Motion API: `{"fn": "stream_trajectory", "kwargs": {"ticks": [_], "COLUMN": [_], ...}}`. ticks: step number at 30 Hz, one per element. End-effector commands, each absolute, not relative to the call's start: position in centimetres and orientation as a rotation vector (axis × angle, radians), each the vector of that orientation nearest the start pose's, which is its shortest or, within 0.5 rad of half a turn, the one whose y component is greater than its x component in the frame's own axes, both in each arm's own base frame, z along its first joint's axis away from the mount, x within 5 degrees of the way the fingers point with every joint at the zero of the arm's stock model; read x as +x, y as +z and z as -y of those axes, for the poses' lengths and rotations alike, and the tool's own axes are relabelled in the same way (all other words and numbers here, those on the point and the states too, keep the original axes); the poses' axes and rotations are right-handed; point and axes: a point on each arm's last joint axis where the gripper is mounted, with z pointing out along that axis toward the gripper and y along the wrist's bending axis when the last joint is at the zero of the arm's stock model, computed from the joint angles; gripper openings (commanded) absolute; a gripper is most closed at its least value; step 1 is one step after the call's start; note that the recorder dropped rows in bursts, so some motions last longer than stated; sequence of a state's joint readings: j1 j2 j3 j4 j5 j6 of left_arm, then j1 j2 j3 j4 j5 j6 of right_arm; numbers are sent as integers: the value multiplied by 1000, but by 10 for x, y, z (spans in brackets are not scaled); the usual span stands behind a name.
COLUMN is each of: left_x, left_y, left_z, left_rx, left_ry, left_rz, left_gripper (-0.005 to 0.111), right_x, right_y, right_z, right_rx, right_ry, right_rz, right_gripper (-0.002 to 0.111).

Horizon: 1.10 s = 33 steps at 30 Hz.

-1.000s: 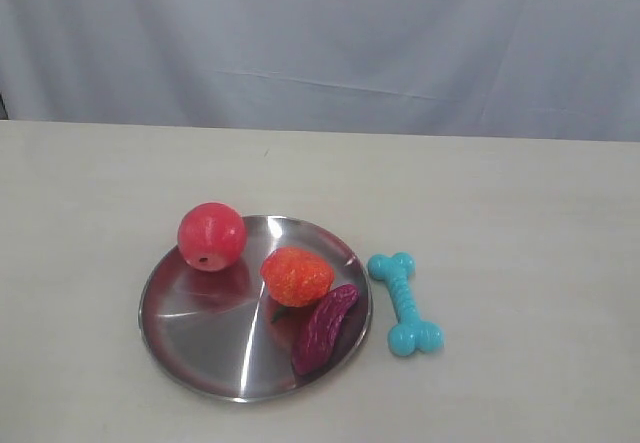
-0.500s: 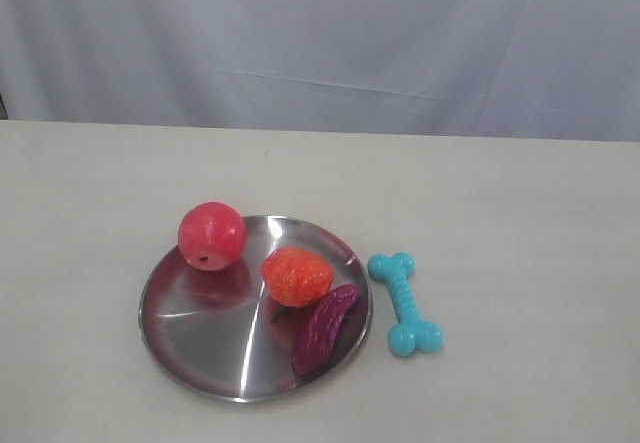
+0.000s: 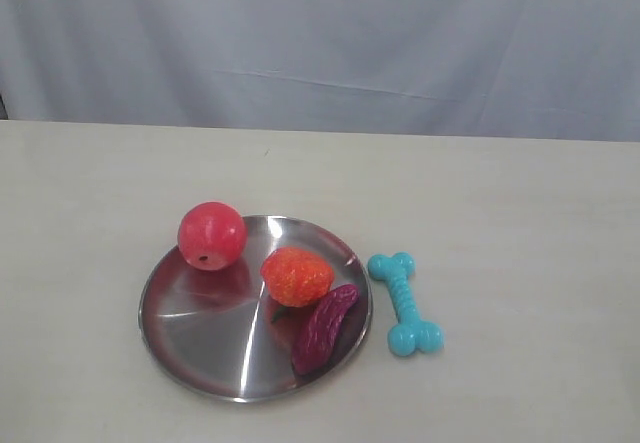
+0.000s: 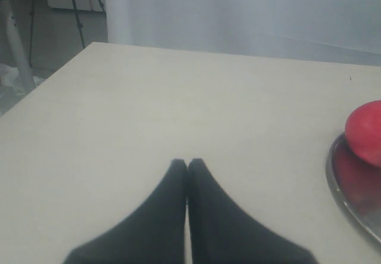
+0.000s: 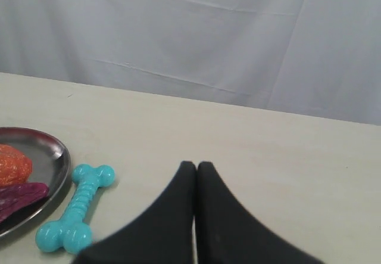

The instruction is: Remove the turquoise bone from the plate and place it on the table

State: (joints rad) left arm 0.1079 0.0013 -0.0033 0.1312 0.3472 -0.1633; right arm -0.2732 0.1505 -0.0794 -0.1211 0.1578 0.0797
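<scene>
Beside the plate [image 3: 200, 338] on the table [image 3: 520, 213], the turquoise bone [image 3: 404, 303]; left tool [image 4: 187, 164] and right tool [image 5: 196, 166] both closed.

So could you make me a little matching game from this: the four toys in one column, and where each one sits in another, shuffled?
1 red ball
2 orange toy
3 purple toy
4 turquoise bone

A on the table, beside the plate
B at the plate's near edge
C at the plate's far rim
D on the plate, between the other two toys

Pairs: 1-C, 2-D, 3-B, 4-A
</scene>
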Motion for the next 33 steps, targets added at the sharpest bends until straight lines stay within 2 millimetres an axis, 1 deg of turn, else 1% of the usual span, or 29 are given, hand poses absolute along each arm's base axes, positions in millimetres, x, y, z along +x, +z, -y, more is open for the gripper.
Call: {"fn": "stream_trajectory", "kwargs": {"ticks": [1, 7, 10, 15, 17, 22, 24, 26, 33], "left_x": [53, 53, 53, 53, 53, 53, 53, 53, 53], "left_y": [182, 182, 182, 182, 182, 182, 182, 182, 182], "left_z": [-9, -9, -9, -9, -9, -9, -9, -9, -9], "left_rx": [-162, -162, -162, -162, -162, -162, -162, -162, -162], "left_ry": [83, 83, 83, 83, 83, 83, 83, 83, 83], "left_rz": [-1821, -1821, -1821, -1821, -1821, -1821, -1821, -1821, -1821], "left_gripper": [0, 0, 0, 0, 0, 0, 0, 0, 0], "right_x": [64, 65, 65, 65, 65, 63, 63, 62, 62], "right_y": [213, 197, 199, 198, 196, 186, 185, 181, 181], "right_z": [20, 19, 19, 19, 18, 18, 18, 18, 18], "right_rx": [196, 220, 230, 228, 230, 246, 249, 305, 322], "right_ry": [-274, -237, -216, -214, -212, -199, -202, -161, -148], "right_rz": [-1704, -1711, -1674, -1688, -1708, -1822, -1834, -1862, -1864], "right_gripper": [0, 0, 0, 0, 0, 0, 0, 0, 0]}}
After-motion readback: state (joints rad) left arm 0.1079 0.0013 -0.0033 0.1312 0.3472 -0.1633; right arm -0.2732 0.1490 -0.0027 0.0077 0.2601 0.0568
